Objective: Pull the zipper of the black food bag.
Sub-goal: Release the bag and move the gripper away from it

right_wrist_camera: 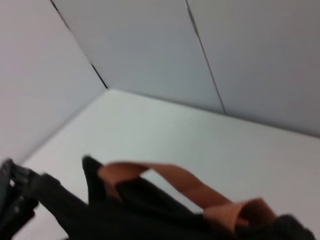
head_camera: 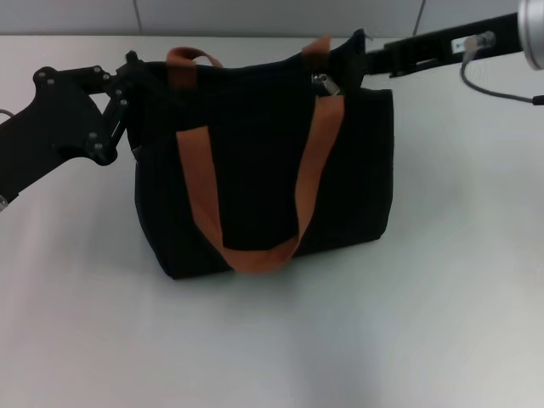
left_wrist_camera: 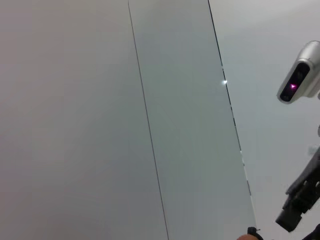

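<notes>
The black food bag point(head_camera: 255, 170) stands upright in the middle of the white table in the head view, its two orange-brown handles point(head_camera: 319, 161) hanging over the front and top. The zipper point(head_camera: 321, 82), a small silver tab, shows at the top edge near the bag's right end. My right gripper point(head_camera: 350, 53) is at that top right corner, just right of the tab. My left gripper point(head_camera: 134, 102) is against the bag's upper left end. The right wrist view shows the bag's top point(right_wrist_camera: 130, 210) and, farther off, the left gripper point(right_wrist_camera: 15, 200).
The white table point(head_camera: 459, 280) runs around the bag, with a grey panelled wall point(head_camera: 255, 13) behind it. A cable point(head_camera: 497, 89) loops off my right arm. The left wrist view shows wall panels point(left_wrist_camera: 125, 125) and a silver camera head point(left_wrist_camera: 299, 80).
</notes>
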`<act>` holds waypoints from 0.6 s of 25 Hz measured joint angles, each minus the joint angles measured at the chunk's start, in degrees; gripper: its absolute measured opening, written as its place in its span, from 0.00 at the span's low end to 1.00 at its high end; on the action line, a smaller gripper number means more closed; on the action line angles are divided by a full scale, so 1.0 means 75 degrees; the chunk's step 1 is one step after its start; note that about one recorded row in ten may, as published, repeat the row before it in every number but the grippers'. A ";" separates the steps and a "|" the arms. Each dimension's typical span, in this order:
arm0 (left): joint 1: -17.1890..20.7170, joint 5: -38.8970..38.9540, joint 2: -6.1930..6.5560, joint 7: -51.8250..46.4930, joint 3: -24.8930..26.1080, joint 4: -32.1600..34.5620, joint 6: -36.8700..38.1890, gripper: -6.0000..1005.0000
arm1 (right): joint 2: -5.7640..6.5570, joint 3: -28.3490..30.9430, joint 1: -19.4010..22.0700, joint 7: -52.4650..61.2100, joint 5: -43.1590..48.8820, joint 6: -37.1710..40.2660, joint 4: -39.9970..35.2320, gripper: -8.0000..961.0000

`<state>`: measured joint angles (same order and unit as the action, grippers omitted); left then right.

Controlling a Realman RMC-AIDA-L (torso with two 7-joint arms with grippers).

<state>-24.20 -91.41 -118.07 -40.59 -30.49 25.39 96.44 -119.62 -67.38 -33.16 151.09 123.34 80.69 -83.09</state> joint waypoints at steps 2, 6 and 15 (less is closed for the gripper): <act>0.0004 -0.0025 -0.0013 -0.0007 -0.0005 -0.0012 -0.0005 0.03 | 0.0000 0.0352 0.0261 -0.0852 -0.0835 -0.0135 0.0402 0.01; 0.0016 -0.0052 -0.0028 -0.0019 -0.0006 -0.0018 -0.0026 0.03 | 0.0034 0.0918 0.0532 -0.2142 -0.2293 -0.0146 0.1288 0.03; 0.0120 -0.0059 -0.0024 -0.0287 0.0037 -0.0023 -0.0037 0.03 | 0.0331 0.3088 0.0883 -0.7738 -0.5120 0.3550 0.5048 0.44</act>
<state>-23.30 -91.85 -118.25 -42.74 -30.22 25.22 96.16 -117.13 -44.22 -26.54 93.06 84.94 107.32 -45.23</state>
